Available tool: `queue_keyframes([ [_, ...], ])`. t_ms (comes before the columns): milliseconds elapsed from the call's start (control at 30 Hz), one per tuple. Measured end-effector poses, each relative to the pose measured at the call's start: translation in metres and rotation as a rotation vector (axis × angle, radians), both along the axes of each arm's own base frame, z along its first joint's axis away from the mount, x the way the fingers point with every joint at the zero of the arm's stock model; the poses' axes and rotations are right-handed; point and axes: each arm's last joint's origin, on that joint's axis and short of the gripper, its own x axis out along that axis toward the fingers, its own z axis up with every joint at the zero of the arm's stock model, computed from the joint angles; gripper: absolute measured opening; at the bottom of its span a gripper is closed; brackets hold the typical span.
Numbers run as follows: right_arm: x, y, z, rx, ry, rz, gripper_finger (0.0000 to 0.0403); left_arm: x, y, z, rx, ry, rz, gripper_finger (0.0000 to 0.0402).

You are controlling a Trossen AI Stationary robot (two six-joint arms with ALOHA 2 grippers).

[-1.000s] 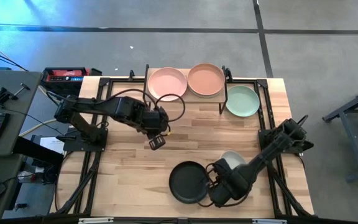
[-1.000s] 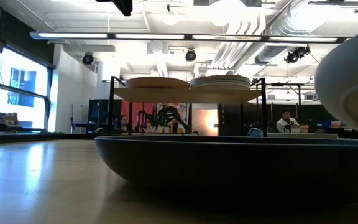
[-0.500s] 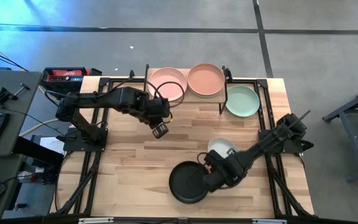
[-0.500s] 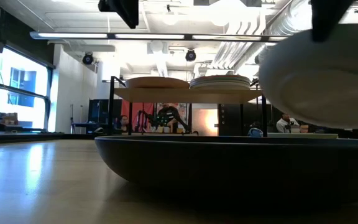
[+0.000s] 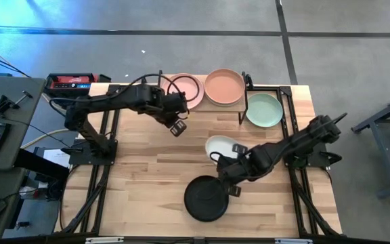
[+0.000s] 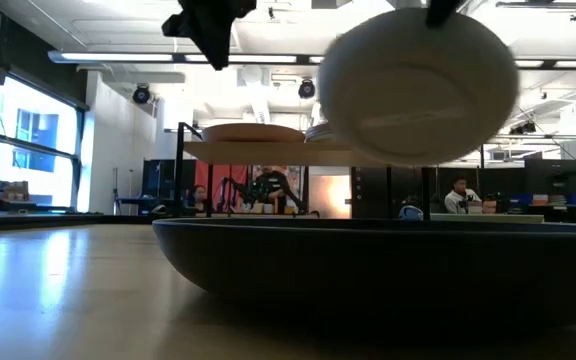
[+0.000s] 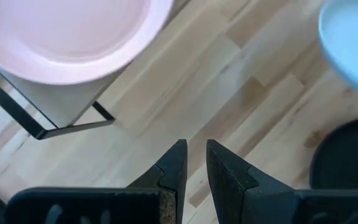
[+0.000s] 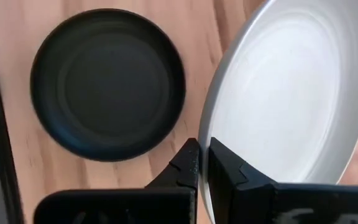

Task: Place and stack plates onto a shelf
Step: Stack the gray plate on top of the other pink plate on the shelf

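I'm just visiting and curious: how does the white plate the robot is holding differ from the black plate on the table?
The white plate is pale and lifted clear of the table, pinched at its rim by the right gripper. The black plate is dark and lies flat on the wooden table, with no gripper touching it. The white plate hangs tilted, while the black one sits level. Both are round with low rims and look alike in size.

Arms: two, dark grey to black all over, built from slim jointed segments with thicker rounded joints.
Cables: thin black leads loop loosely off the left arm (image 5: pixel 114 105) near its forward joints.
Right arm (image 5: pixel 296 142): same matte dark finish, chunkier housing toward the wrist.
Left gripper (image 7: pixel 192 171): two black, wedge-shaped fingers (image 7: pixel 174 168) with stepped inner faces, fixed to a flat black crossbar.
Right gripper (image 8: pixel 202 162): matching black fingers, same angular stepped profile.
Markings: none that I can make out.
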Motion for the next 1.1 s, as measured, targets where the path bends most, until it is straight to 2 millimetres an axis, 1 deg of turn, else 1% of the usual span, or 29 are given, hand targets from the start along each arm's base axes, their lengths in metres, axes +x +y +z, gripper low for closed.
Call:
queue_keyframes([
  [100, 0.001, -0.005, 0.004, -0.025, -0.008, 0.134, 0.0000, 0.004, 0.007, -0.005, -0.011, 0.007, 0.051, 0.0049],
  [267, 0.004, -0.012, 0.006, -0.092, -0.001, 0.309, 0.0000, 0.011, 0.017, -0.015, -0.036, 0.032, 0.105, 0.0049],
  [467, 0.006, -0.019, 0.006, -0.157, 0.018, 0.497, 0.0000, 0.019, 0.025, -0.026, -0.136, 0.027, 0.159, 0.0049],
  [567, 0.009, -0.025, 0.006, -0.192, 0.027, 0.566, 0.0000, 0.024, 0.027, -0.029, -0.187, 0.006, 0.176, 0.0059],
  [700, 0.012, -0.034, 0.006, -0.229, 0.037, 0.626, 0.0000, 0.035, 0.026, -0.035, -0.267, -0.037, 0.171, 0.0082],
  [867, 0.015, -0.045, 0.006, -0.252, 0.047, 0.658, 0.0000, 0.044, 0.022, -0.036, -0.329, -0.106, 0.187, 0.0106],
  [933, 0.016, -0.049, 0.006, -0.258, 0.049, 0.661, 0.0000, 0.049, 0.021, -0.036, -0.340, -0.136, 0.197, 0.0110],
  [1100, 0.017, -0.054, 0.006, -0.281, 0.055, 0.670, 0.0000, 0.049, 0.020, -0.038, -0.361, -0.132, 0.253, 0.0109],
])
